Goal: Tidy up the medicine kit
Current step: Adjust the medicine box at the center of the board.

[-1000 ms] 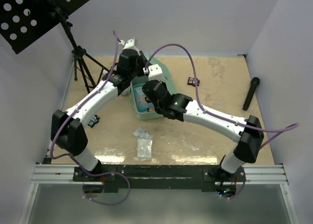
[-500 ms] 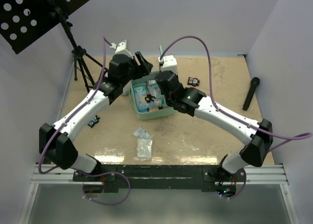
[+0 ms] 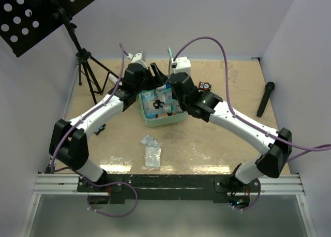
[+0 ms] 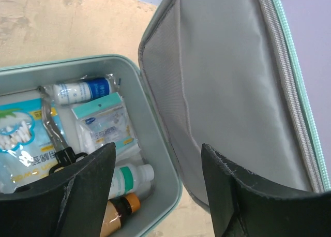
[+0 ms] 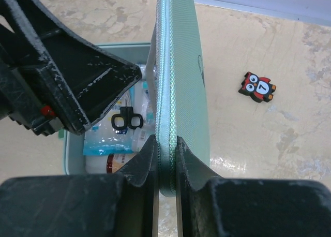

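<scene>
The mint-green medicine kit (image 3: 163,122) lies open mid-table. Its tray (image 4: 155,128) holds small bottles, packets and black scissors (image 5: 126,121). My right gripper (image 5: 166,155) is shut on the zip rim of the lid (image 5: 182,76) and holds it upright on edge. In the top view that gripper (image 3: 172,90) sits over the kit's far right side. My left gripper (image 4: 158,193) is open with nothing between its fingers. It hovers over the tray's corner beside the lid's grey lining (image 4: 232,92). From above, the left gripper (image 3: 154,75) is at the kit's far edge.
Two clear packets (image 3: 152,150) lie on the table in front of the kit. A small black-and-red owl gadget (image 3: 205,85) lies right of the lid. A black cylinder (image 3: 266,98) rests at the far right. A tripod stand (image 3: 85,66) rises at the back left.
My left gripper's jaws have gone from nearly shut to wide open. My right gripper has moved a little back and to the right with the lid.
</scene>
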Robot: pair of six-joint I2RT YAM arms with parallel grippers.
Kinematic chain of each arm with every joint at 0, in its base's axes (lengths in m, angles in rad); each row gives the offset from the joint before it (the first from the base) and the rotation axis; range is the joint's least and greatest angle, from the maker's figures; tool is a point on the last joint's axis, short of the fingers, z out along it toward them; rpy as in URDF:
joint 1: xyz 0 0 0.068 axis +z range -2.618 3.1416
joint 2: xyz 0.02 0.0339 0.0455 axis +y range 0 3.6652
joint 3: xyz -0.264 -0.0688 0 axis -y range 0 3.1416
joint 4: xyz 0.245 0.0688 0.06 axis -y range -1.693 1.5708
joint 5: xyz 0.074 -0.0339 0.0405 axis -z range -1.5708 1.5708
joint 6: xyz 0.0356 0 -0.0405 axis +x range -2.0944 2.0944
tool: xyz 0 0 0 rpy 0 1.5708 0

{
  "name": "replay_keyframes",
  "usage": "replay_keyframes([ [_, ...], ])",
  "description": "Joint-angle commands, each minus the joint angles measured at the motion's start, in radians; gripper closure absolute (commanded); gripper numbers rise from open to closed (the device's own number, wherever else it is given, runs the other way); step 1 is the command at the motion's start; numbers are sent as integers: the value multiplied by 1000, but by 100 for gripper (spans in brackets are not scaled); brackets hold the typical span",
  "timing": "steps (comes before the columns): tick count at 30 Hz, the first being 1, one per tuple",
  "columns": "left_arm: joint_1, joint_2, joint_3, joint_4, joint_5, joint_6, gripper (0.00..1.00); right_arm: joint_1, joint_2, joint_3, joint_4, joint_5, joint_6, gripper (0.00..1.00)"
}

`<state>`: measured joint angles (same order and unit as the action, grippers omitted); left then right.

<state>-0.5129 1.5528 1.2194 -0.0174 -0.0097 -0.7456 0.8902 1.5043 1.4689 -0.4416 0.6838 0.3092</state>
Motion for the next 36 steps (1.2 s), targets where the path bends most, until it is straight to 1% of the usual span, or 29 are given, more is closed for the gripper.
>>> replay_keyframes([
  [1,-13,27,72,99,48,-8,28,-2,5,21,-5,-26,24,100],
  [5,-27,55,80,131,43,-3,29,-2,5,13,1,-32,24,100],
  [8,-36,108,132,113,50,15,31,-2,1,10,0,-32,27,100],
  [10,-42,156,192,54,19,37,37,-2,-3,10,-5,-26,28,100],
  [11,-44,186,222,-19,14,38,40,-4,-7,8,-8,-23,31,100],
  [13,-44,205,256,-81,-47,38,48,-4,-15,1,-9,-20,39,100],
  [17,-44,188,216,-84,-114,26,53,-4,-29,-8,-13,-18,48,100],
  [22,-44,188,210,-136,-153,35,60,-2,-50,-13,-20,0,65,100],
  [25,-42,171,184,-130,-164,35,67,-4,-64,-9,-32,20,85,100],
  [29,-42,168,172,-144,-161,37,68,-4,-84,-15,-43,49,113,100],
  [31,-42,162,167,-151,-159,38,66,-2,-88,-22,-46,51,117,100],
  [34,-42,132,152,-135,-153,38,51,-4,-90,-36,-45,37,125,100],
  [36,-41,107,150,-125,-154,45,43,-2,-92,-42,-39,25,123,100],
])
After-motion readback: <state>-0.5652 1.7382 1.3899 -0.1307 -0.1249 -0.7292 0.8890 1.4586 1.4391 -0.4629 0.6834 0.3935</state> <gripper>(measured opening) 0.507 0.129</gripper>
